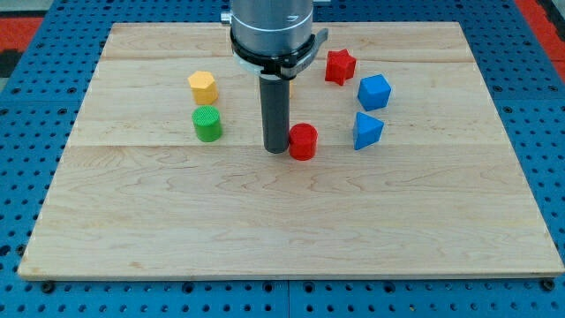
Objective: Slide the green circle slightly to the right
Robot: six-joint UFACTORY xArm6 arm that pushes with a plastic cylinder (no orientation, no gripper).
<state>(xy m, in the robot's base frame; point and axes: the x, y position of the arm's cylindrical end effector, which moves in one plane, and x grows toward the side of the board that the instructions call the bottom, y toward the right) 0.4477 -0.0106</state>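
The wooden board (pixel 291 221) fills the view, pale planks laid on a blue pegboard surface (pixel 35 53), with its whole near half towards the bottom edge carrying no blocks. No container appears anywhere; every block sits straight on the wood.

Coming down from the middle of the top edge is the arm's grey metal housing (pixel 272 26), and below it the dark rod stands upright, with my tip (pixel 276 150) planted on the board a little above the board's centre. There is no claw on this arm, just the rod, so nothing is gripped or clamped.

Just beside my tip, on the side nearer the right edge, sits the red cylinder (pixel 303 141), touching or very nearly touching the rod; the gap is too fine to call.

Over towards the right edge, the blue cube (pixel 374 92) sits above the blue wedge-like block (pixel 367 131), and the red star-shaped block (pixel 340 66) lies nearer the top edge, just left of the cube.

Now the green circle (pixel 207 124): it stands upright in the left half of the board, well apart from my tip, on the tip's left. It is a short ribbed cylinder with its axis vertical, round top up, so it points no particular way. Directly above it, near but apart, sits the yellow hexagonal block (pixel 203 87).
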